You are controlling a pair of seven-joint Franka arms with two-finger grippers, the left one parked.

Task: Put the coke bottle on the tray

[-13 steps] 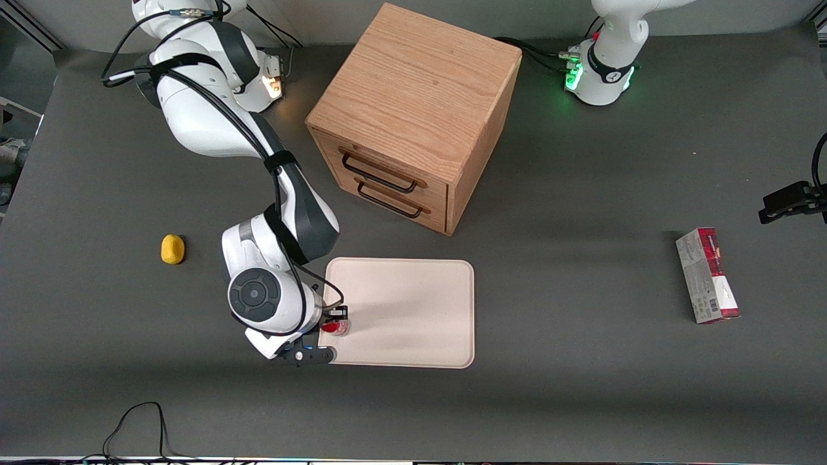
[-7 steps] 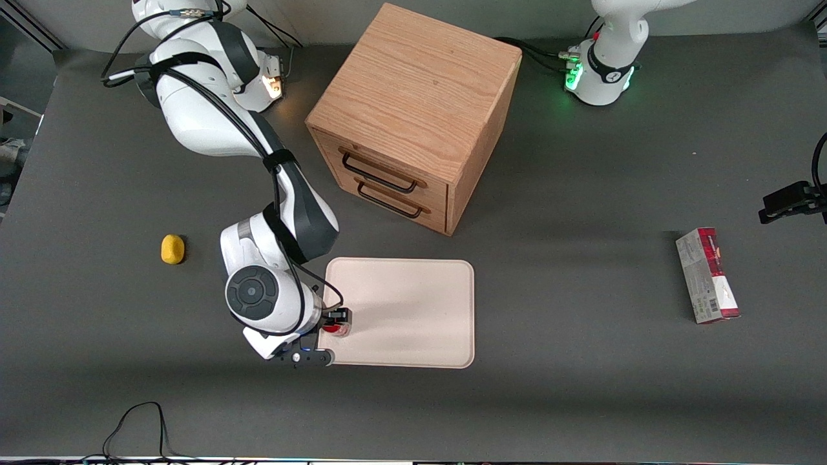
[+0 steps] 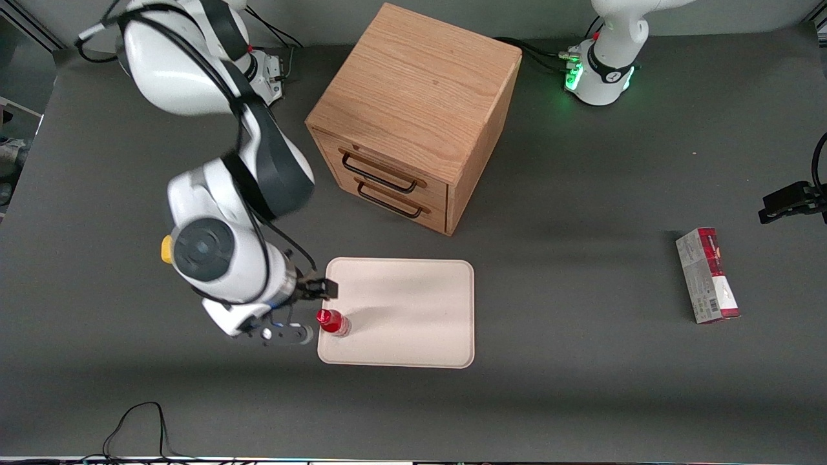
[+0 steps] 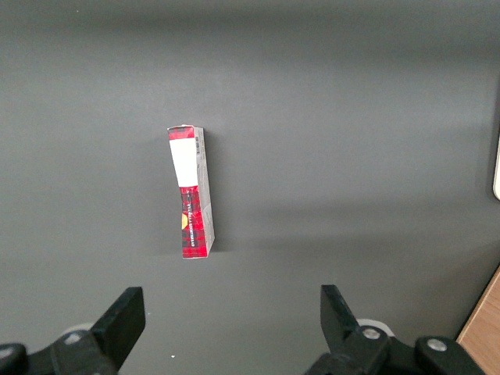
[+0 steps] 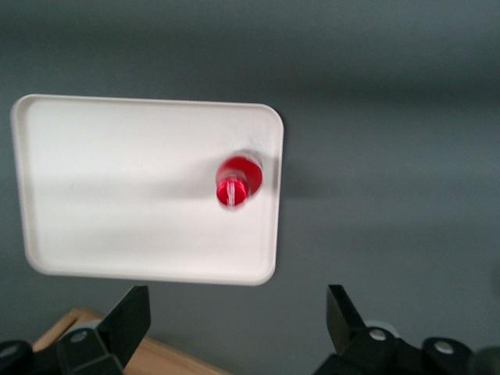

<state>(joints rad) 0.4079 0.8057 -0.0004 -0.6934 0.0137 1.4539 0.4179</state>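
The bottle [image 3: 333, 322] stood upright on the tray [image 3: 413, 303], close inside the tray's short edge at the working arm's end and a little nearer the front camera than the tray's middle; in the right wrist view its red cap [image 5: 232, 191] showed from straight above, with the rim just beside it. The gripper [image 3: 311, 310] hung above the table just outside that same tray edge, raised clear of the bottle, its fingers spread wide and holding nothing, the bottle showing free between them from above. By the look of it the placing itself was done, and what remained was to draw the arm away. The risks all came from how near the bottle sat to the tray's rim: it is small, narrow-based and probably light, so a finger [image 3: 329, 288] swinging low across that edge could clip the cap and tip it over the rim onto the table. A nudge to the tray itself could shift it and topple the bottle as well. The drawer cabinet [image 3: 413, 119] stood farther from the front camera than the tray, the yellow lump [image 3: 167, 248] showed at the arm's edge, and the carton [image 3: 707, 275] lay well off toward the parked arm's end; none of these looked likely to interfere.
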